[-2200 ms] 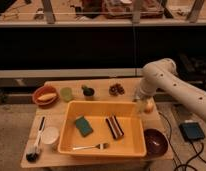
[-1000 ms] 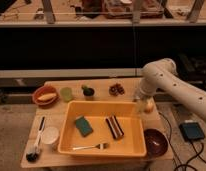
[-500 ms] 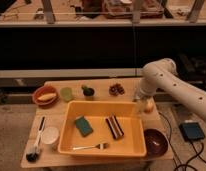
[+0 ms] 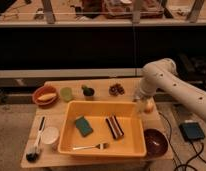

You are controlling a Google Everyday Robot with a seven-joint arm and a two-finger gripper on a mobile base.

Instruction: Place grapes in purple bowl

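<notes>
Currently | gripper [image 4: 144,102]: jaws apart, well above table [image 4: 102,86] | grapes [image 4: 116,89]: nearby (not touching)

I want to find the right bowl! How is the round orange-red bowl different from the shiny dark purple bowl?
The round orange-red bowl sits at the table's back left; the shiny dark purple bowl sits at its front right corner. The orange-red bowl holds something pale yellow; the purple bowl looks empty. Both are round and similarly wide. The gripper hangs beside the yellow tub's right rim, touching neither bowl.
</notes>
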